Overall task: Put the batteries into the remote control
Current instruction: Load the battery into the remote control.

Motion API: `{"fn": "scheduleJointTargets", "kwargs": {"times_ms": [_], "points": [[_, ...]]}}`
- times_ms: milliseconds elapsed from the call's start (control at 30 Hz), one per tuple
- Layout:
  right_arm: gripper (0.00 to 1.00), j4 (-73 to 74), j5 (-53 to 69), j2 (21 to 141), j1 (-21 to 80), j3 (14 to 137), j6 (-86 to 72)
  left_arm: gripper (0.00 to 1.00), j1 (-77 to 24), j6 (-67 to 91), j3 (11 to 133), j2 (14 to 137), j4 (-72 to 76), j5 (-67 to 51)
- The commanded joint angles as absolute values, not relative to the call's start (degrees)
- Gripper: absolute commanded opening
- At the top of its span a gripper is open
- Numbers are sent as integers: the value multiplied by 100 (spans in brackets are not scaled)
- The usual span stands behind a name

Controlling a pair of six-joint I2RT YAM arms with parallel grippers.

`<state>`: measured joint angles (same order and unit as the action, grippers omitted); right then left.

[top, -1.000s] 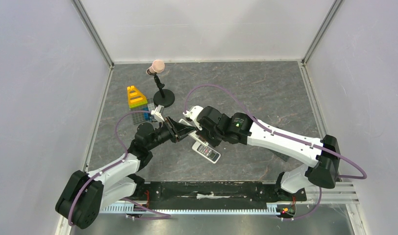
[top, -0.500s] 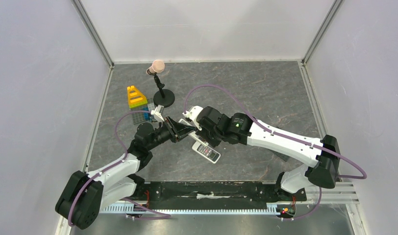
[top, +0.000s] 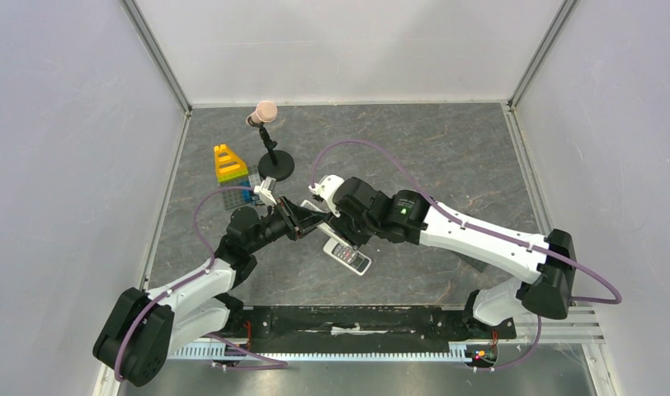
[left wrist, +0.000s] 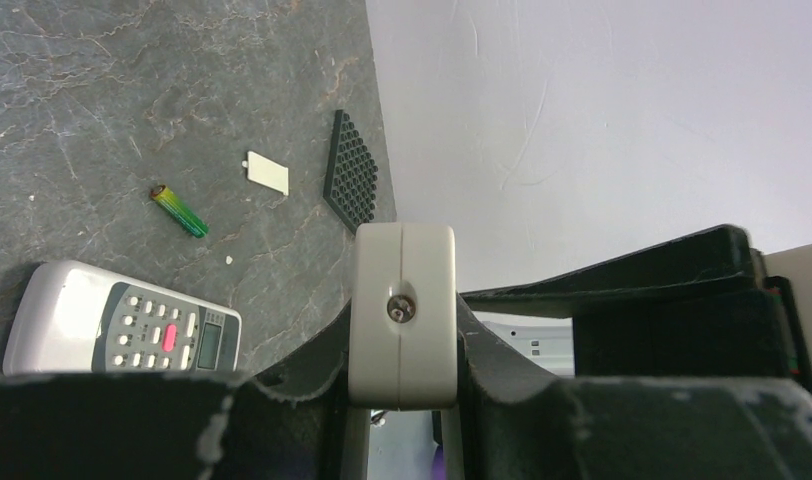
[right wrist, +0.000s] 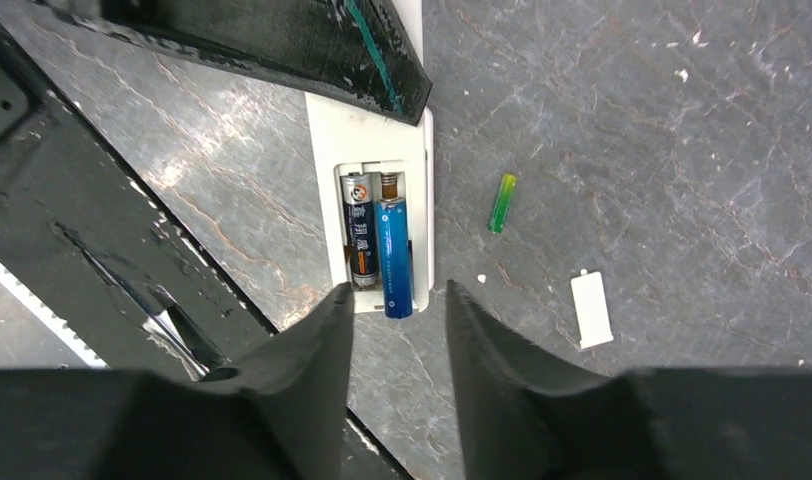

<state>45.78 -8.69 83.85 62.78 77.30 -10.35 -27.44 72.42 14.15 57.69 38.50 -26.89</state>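
My left gripper (left wrist: 402, 335) is shut on the end of the white remote control (right wrist: 378, 135) and holds it back up above the table. The remote's battery bay is open, with a dark battery (right wrist: 359, 228) and a blue battery (right wrist: 393, 258) side by side in it. The blue one's near end sticks out past the remote's edge. My right gripper (right wrist: 398, 292) is open, its fingertips on either side of that end, apart from it. A green battery (right wrist: 502, 202) lies on the table to the right and also shows in the left wrist view (left wrist: 179, 210).
The white battery cover (right wrist: 591, 310) lies near the green battery. A second remote (top: 349, 256) with a grey button panel lies face up below the grippers. A dark studded plate (left wrist: 354, 172), a yellow-green brick stack (top: 227, 162) and a black stand (top: 274, 166) sit at the back left.
The right arm has shifted very slightly to the right. The left arm and the held remote have not moved.
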Motion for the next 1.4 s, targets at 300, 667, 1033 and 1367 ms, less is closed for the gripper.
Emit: {"fn": "scheduleJointTargets", "kwargs": {"times_ms": [300,667,1033,1367], "points": [[65,3519,-1124,7072,6280,7228,-1879,2,-2751,7896,1450,5598,4387,-2620],[92,-396,-1367,5472,6265,4483,-4800,2,-2758,9550,1573,5370,4701,-2473],[87,-1889,-1410,5095,6267,3532,-6142,2,-2751,10470,1337,5388,5753,-2260],[85,-2526,-1530,5365,6267,3676,-6807,2,-2753,11194,1194,5712,6791,-2066]]}}
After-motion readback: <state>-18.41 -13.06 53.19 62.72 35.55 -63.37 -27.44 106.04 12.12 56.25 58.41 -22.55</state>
